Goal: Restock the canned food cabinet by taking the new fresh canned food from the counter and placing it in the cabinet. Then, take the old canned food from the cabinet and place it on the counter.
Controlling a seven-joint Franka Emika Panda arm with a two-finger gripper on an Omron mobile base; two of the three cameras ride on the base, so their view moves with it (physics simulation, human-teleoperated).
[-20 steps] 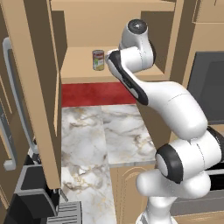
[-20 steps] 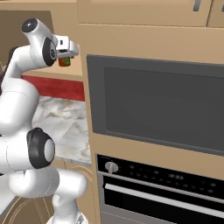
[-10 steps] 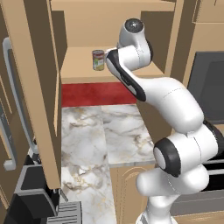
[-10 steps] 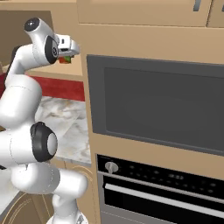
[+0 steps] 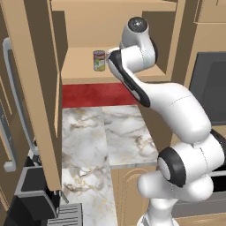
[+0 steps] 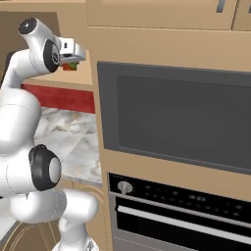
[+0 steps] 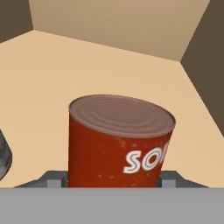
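Since a second ago the arm has barely shifted, its wrist edging slightly upward inside the cabinet [image 5: 79, 62], while the jaws have drawn in toward the can.

The gripper [image 7: 109, 181] reaches into the open shelf compartment. The old canned food [image 7: 116, 140], dark red with white lettering, stands upright directly between the jaws. The two finger tips [image 7: 52, 181] sit low against its opposite sides, touching or very nearly so. I cannot tell whether they already pinch it firmly.

The new fresh canned food [image 5: 99, 60] stands on the same shelf, off to one side of the jaws and apart from them. The counter [image 5: 110, 132] lies well below the jaws.

The red can is likely rigid and fairly heavy for its size if full. Its smooth, curved metal wall could slip, so the best hold is across the middle of the body, pads square on opposite sides, can kept upright. A grip this low may let it tip.
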